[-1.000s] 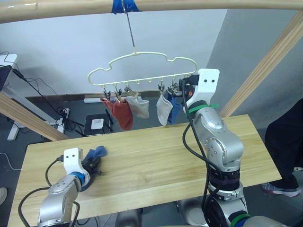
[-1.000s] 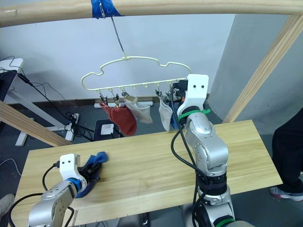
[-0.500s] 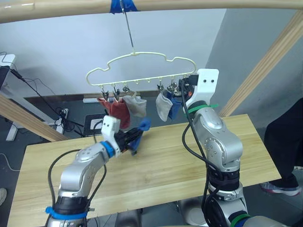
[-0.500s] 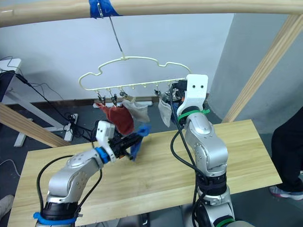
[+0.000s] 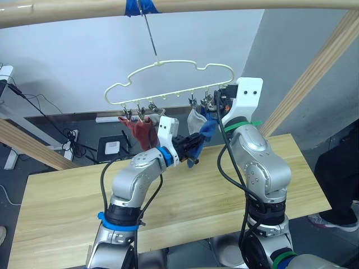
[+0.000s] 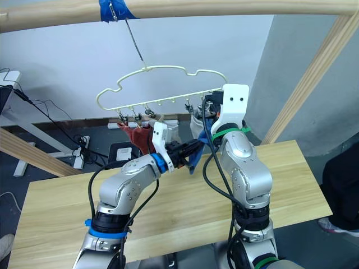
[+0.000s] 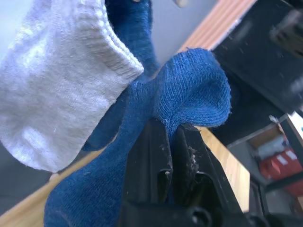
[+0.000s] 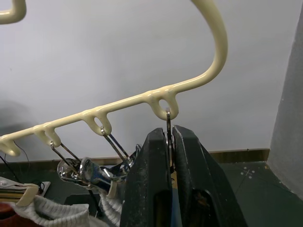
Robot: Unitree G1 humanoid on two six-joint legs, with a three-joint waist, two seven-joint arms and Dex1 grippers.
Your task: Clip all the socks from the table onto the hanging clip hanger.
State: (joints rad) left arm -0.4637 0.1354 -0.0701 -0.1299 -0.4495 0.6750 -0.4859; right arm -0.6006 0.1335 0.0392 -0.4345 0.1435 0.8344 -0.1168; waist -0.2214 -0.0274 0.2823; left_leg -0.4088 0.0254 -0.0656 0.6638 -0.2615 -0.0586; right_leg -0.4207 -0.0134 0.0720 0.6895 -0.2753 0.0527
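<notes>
Even, soft indoor light; no glare; left wrist view background blurred.

Left hand [image 6: 193, 149] with blue sock [image 6: 196, 158], just below clip hanger [image 6: 162, 89].

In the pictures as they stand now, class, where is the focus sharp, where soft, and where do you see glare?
Left wrist view: the blue sock and grey sock show crisp knit, while the background beyond is blurred. Right wrist view: the clip hanger is sharp, and its metal clips glint. Left eye view: even light, with a small glare on the wooden pole.
</notes>
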